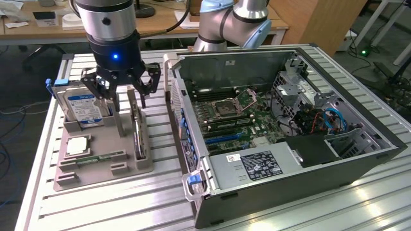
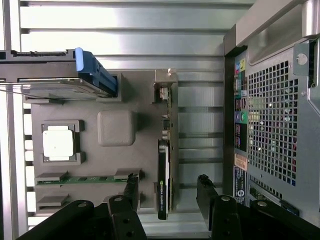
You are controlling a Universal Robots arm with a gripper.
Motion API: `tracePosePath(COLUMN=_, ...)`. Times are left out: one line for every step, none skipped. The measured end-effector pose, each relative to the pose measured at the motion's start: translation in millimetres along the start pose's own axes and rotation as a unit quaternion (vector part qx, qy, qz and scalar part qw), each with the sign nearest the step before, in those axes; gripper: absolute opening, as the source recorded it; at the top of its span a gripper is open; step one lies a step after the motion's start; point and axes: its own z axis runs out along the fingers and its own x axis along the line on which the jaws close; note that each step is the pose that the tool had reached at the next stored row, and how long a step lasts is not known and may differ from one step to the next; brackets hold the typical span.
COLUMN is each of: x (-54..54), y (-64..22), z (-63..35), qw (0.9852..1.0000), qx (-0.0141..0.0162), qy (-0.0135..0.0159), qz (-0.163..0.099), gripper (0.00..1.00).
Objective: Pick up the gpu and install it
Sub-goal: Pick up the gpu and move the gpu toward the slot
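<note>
Gripper: the gripper (image 1: 125, 98) hung over the grey holder (image 1: 119, 142) at the exterior view's left, straight above the gpu and touching nothing.
Fingers: the fingers (image 2: 131, 187) stood wide apart and empty, one on each side of the card's thin upper edge, clear of both faces.
Gpu: the gpu (image 1: 136, 134) stood on its long edge in a slot along the side of the holder nearest the computer case (image 1: 359, 159). In the wrist view the gpu (image 2: 163, 175) showed as a narrow strip, silvery bracket at one end and dark body at the end under the fingers.
Neighbours: a hard drive (image 1: 83, 108) stood upright in its own slot, with a processor (image 1: 77, 144) lying flat and a memory stick (image 1: 99, 158) in a groove. All were apart from the card.
Case: it lay open on the bench (image 1: 115, 202) with the motherboard (image 1: 237, 120) exposed.
Progress: the card was not yet taken up, so the pick-up was not yet made.
Handling, as judged: the card looked light, stiff and thin, with smooth faces that could slip. It seemed fragile at its small parts and its lower contact edge.
Hold, as judged: the best grip seemed to be across the two flat faces near the middle of the upper edge, away from the bracket, so that it hung level and did not twist.
</note>
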Motion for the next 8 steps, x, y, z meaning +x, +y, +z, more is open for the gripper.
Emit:
tracePosePath(x=0.0, y=0.0, z=0.3, qw=1.0, qx=0.0, qy=0.0, qz=0.0, gripper=0.59)
tracePosePath(x=0.0, y=-0.1, z=0.8, qw=1.0, qx=0.0, qy=-0.0001, qz=0.0, gripper=0.59)
tracePosePath(x=0.1, y=-0.1, z=1.2, qw=1.0, qx=0.0, qy=0.0, qz=0.0, gripper=0.59)
tracePosePath(x=0.1, y=-0.1, z=1.5, qw=1.0, qx=0.0001, qy=0.0001, qz=0.0, gripper=0.59)
tracePosePath(x=0.1, y=-0.1, z=1.8, qw=1.0, qx=0.0001, qy=0.0001, qz=0.0, gripper=0.59)
tracePosePath(x=0.1, y=-0.1, z=2.2, qw=1.0, qx=0.0, qy=0.0001, qz=0.0, gripper=0.59)
tracePosePath(x=0.2, y=-0.2, z=2.6, qw=1.0, qx=0.0, qy=0.0001, qz=0.0, gripper=0.59)
tracePosePath(x=0.2, y=-0.4, z=2.9, qw=1.0, qx=0.0, qy=0.0, qz=0.0, gripper=0.59)
